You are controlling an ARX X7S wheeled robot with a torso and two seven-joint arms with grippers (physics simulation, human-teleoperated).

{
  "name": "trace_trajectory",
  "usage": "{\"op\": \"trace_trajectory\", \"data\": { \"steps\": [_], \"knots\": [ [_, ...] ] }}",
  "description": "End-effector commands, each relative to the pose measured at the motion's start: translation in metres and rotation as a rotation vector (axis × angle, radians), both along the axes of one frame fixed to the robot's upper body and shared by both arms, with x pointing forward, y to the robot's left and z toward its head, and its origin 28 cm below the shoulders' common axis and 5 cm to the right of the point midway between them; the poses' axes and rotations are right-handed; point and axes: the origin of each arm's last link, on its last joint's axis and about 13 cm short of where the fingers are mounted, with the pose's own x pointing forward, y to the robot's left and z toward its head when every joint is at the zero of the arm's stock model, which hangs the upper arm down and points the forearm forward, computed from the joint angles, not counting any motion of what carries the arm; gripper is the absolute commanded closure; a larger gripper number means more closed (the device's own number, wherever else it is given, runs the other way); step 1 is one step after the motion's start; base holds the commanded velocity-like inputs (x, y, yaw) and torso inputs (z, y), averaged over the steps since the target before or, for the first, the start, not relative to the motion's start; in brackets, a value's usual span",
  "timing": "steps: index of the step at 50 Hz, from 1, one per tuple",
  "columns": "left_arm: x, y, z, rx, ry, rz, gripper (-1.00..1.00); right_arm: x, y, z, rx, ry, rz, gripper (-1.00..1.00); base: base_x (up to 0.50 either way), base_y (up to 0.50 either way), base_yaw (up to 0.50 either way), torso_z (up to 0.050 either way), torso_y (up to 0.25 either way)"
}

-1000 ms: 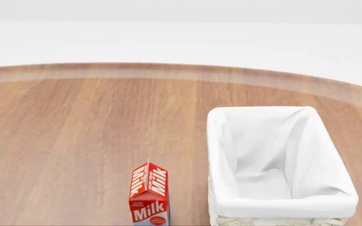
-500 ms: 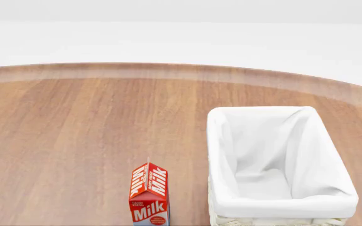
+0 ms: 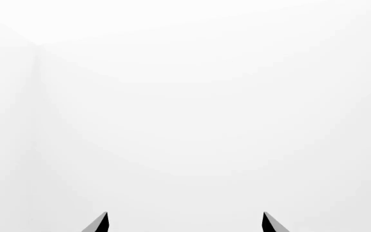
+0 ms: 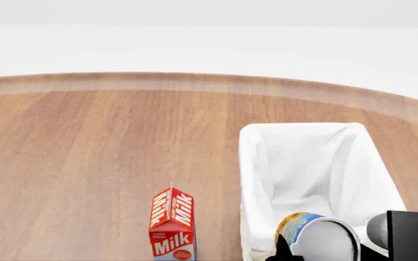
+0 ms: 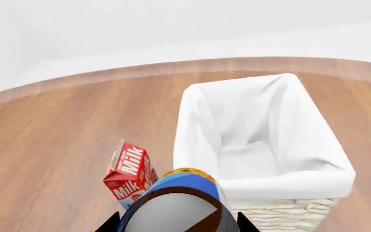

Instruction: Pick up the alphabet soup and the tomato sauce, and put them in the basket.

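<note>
1. Gripping the alphabet soup [image 4: 318, 235], the right claw [image 5: 176, 223] shows at the lower right of the head frame, clamped on the tilted can, in front of the basket's [image 4: 256, 163] near rim.
2. At lower centre, a milk carton [image 4: 172, 223] stands on the wooden surface [image 4: 107, 152], left of the basket.
3. Facing blank white, the left claw [image 3: 184, 223] has its fingertips [image 3: 99, 223] apart.

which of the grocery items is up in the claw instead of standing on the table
The alphabet soup, the blue-and-orange can, is held by the right claw near the basket. The red milk carton stands on the wooden table.
</note>
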Motion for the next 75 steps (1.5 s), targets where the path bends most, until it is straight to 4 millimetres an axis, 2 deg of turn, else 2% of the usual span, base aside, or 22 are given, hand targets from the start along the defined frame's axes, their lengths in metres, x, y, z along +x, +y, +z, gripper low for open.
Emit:
{"op": "trace_trajectory", "data": {
  "steps": [1,3,5,6,7,8,10,16,17,18,26,39,57,66,75],
  "knots": [
    [0.0,0.001,0.0,0.0,-0.001,0.001,-1.0,0.021,0.0,0.027,0.004,-0.111,-0.019,1.0,0.0,0.0,0.0,0.0,0.0],
    [0.0,0.001,0.0,0.0,0.001,0.002,-1.0,0.027,0.0,0.03,0.007,-0.119,-0.027,1.0,0.0,0.0,0.0,0.0,0.0],
    [0.0,0.001,0.0,0.001,0.002,0.002,-1.0,0.035,0.0,0.042,0.004,-0.125,-0.039,1.0,0.0,0.0,0.0,0.0,0.0],
    [0.0,0.001,0.0,0.0,0.0,0.003,-1.0,0.038,0.0,0.034,0.003,-0.124,-0.044,1.0,0.0,0.0,0.0,0.0,0.0],
    [-0.001,0.001,0.0,-0.002,-0.001,0.003,-1.0,0.041,0.0,0.043,0.005,-0.123,-0.048,1.0,0.0,0.0,0.0,0.0,0.0],
    [0.0,0.001,-0.001,-0.001,0.001,0.003,-1.0,0.045,0.0,0.039,-0.001,-0.129,-0.055,1.0,0.0,0.0,0.0,0.0,0.0],
    [0.0,0.001,-0.002,-0.001,0.003,0.003,-1.0,0.049,0.0,0.044,0.003,-0.124,-0.059,1.0,0.0,0.0,0.0,0.0,0.005],
    [0.0,0.001,-0.001,-0.001,0.002,0.004,-1.0,0.064,0.0,0.042,-0.004,-0.118,-0.08,1.0,0.0,0.0,0.0,0.0,0.0],
    [0.0,0.001,-0.001,0.0,0.002,0.003,-1.0,0.067,0.0,0.035,-0.006,-0.119,-0.084,1.0,0.0,0.0,0.0,0.0,0.0],
    [0.0,0.001,-0.002,0.001,0.003,0.003,-1.0,0.07,0.0,0.042,-0.002,-0.116,-0.089,1.0,0.0,0.0,0.0,0.0,0.0],
    [0.0,0.001,-0.002,-0.001,0.004,0.003,-1.0,0.097,0.0,0.037,0.009,-0.073,-0.103,1.0,0.0,0.0,0.0,0.0,0.0],
    [0.0,0.001,0.0,0.003,0.002,0.004,-1.0,0.142,0.003,0.021,0.003,-0.03,-0.142,1.0,0.0,0.0,0.0,0.0,0.001],
    [-0.001,0.002,0.001,0.003,0.0,0.006,-1.0,0.192,0.002,-0.005,0.028,0.034,-0.21,1.0,0.0,0.0,0.0,0.001,0.001],
    [0.001,0.002,-0.002,0.002,0.008,0.002,-1.0,0.211,0.0,-0.019,0.012,0.033,-0.24,1.0,0.0,0.0,0.0,0.0,0.001],
    [0.001,0.002,-0.002,-0.002,0.007,0.0,-1.0,0.227,-0.002,-0.023,0.003,0.036,-0.282,1.0,0.0,0.0,0.0,0.0,0.001]
  ]
}}
